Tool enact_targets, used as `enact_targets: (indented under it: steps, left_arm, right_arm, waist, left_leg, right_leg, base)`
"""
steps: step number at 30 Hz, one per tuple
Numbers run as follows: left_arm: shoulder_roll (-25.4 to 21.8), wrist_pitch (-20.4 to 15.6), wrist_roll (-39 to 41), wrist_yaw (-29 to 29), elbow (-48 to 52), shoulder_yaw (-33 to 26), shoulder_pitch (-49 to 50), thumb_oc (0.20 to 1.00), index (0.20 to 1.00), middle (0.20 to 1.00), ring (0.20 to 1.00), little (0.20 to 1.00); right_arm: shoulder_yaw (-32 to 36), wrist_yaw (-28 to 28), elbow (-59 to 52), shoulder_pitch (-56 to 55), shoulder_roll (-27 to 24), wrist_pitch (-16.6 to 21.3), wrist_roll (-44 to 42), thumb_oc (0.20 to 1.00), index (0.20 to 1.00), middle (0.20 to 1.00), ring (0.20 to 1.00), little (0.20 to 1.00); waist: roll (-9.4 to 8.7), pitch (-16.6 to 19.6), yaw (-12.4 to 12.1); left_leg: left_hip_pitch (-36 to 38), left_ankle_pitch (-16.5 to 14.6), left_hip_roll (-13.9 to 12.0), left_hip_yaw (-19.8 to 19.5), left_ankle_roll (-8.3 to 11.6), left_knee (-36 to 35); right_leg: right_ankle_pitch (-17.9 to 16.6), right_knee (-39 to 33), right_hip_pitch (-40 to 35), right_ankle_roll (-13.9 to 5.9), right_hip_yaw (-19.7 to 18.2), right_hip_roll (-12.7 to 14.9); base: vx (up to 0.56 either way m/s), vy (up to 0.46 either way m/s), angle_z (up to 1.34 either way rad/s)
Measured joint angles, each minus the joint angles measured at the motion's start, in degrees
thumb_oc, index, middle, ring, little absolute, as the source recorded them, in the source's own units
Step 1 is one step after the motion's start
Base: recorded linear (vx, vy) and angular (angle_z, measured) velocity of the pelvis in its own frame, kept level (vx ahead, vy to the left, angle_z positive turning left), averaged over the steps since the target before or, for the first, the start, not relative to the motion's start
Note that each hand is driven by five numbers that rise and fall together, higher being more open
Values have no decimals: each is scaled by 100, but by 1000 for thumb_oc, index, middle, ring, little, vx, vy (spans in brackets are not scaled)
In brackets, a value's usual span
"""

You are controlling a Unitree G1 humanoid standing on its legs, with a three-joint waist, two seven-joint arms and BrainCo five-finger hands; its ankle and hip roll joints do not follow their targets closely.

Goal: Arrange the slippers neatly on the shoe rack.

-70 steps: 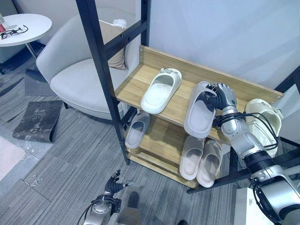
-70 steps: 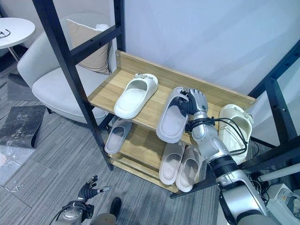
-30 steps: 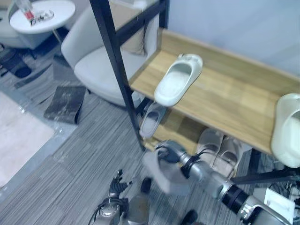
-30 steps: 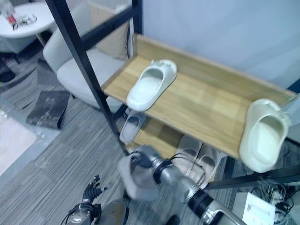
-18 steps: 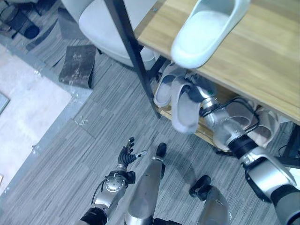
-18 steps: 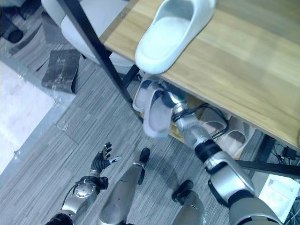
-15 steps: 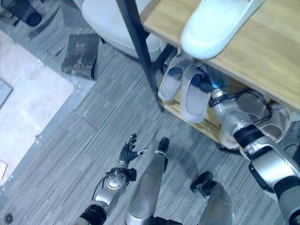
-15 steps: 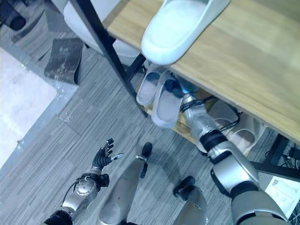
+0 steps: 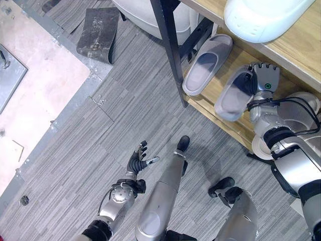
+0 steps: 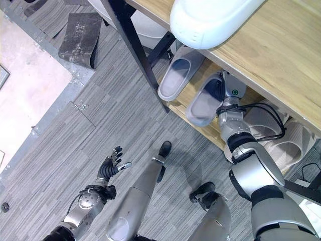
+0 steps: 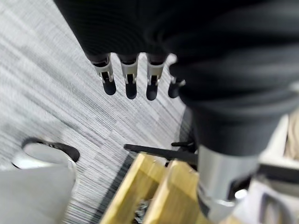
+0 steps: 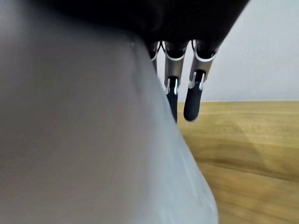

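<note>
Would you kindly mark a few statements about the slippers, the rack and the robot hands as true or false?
1. The right robot hand holds a grey slipper at the lower shelf. True.
2. The left robot hand grips a slipper. False: it holds nothing, fingers spread above the carpet.
3. Another grey slipper lies on the lower shelf. True.
4. The white slipper lies on the floor. False: it rests on the upper shelf.

- The white slipper [image 9: 266, 19] on the top shelf is cut off by the upper edge.
- My right hand [image 9: 264, 80] hides the far end of the grey slipper [image 9: 233, 95]; I can't see its grip.
- Right wrist view: that slipper is a blur.
</note>
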State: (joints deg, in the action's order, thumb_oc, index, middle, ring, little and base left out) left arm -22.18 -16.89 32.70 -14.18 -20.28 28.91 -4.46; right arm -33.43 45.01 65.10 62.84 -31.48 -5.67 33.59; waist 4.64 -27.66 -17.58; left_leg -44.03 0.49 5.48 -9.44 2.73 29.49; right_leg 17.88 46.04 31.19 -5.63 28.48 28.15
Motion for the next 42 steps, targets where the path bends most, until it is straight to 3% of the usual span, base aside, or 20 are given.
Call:
enact_targets:
  steps: [11,16,22,24,27,32,34,38,42]
  left_arm:
    - [37,-4,82,65,-10,-25,-84,1000,1000,1000,1000,1000]
    - [89,3,-10,44,-23,-26,-80,1000,1000,1000,1000,1000]
    - [182,9,-13,12,-47,-18,-76,1000,1000,1000,1000,1000]
    - [228,17,-12,-48,-86,4,-55,1000,1000,1000,1000,1000]
    - [242,43,-16,-76,-129,41,-95,1000,1000,1000,1000,1000]
    - [228,107,-16,-109,-134,87,-62,1000,1000,1000,1000,1000]
    - [208,139,-18,-73,-133,100,-45,1000,1000,1000,1000,1000]
    - [185,143,-18,84,-174,75,248,1000,1000,1000,1000,1000]
    - [157,255,-20,223,-414,86,512,1000,1000,1000,1000,1000]
  right_arm:
    - [309,-14,-576,13,259,-67,-255,1000,1000,1000,1000,1000]
    - [766,-4,-1630,-143,305,-50,-595,1000,1000,1000,1000,1000]
    - [1608,236,-2558,-1018,926,111,-1070,1000,1000,1000,1000,1000]
    - [2171,326,-2663,-1495,1361,439,-1545,1000,1000,1000,1000,1000]
    - [2353,356,-1526,-1659,1784,584,-2480,1000,1000,1000,1000,1000]
    - [2805,28,-155,-1578,2051,1141,-4133,1000,1000,1000,1000,1000]
    - [2865,-288,410,-1339,1968,1413,-4635,1000,1000,1000,1000,1000]
    - [2955,-787,870,-1094,1724,1440,-5434,1000,1000,1000,1000,1000]
    - [2968,-1179,885,-843,1700,1547,-6396,1000,1000,1000,1000,1000]
  waist:
    - [82,28,41]
    - [80,34,168]
    - [26,179,369]
    - [13,256,388]
    - [22,280,492]
    - [80,328,427]
    - [143,375,319]
    - [305,478,104]
    - [328,495,-7]
  left_leg:
    - [591,239,-33,-123,44,-536]
    - [935,412,-161,-140,66,-1024]
    - [1315,541,-245,-99,82,-1406]
    - [1334,541,-264,-84,80,-1409]
    - [1413,538,-281,-65,76,-1410]
    - [1428,536,-286,-84,80,-1419]
    - [1447,544,-266,-105,80,-1458]
    - [1478,540,-218,-128,79,-1567]
    - [1481,552,-215,-128,74,-1590]
  right_leg:
    - [-120,-406,-585,-102,234,-104]
    - [-229,-779,-843,-38,306,-288]
    - [-338,-1075,-1102,-91,292,-407]
    - [-386,-1139,-1124,-89,283,-447]
    - [-408,-1181,-1202,-93,270,-471]
    - [-404,-1136,-1214,-86,281,-464]
    - [-388,-1123,-1218,-58,283,-451]
    - [-331,-1077,-1205,-30,298,-369]
    - [-302,-1062,-1195,-44,302,-365]
  base:
    - [37,-16,5]
    - [17,-14,-4]
    - [9,2,-7]
    - [-5,18,-9]
    - [-1,0,-5]
    - [0,0,1]
    - [-3,-6,2]
    - [10,-7,7]
    - [17,-4,1]
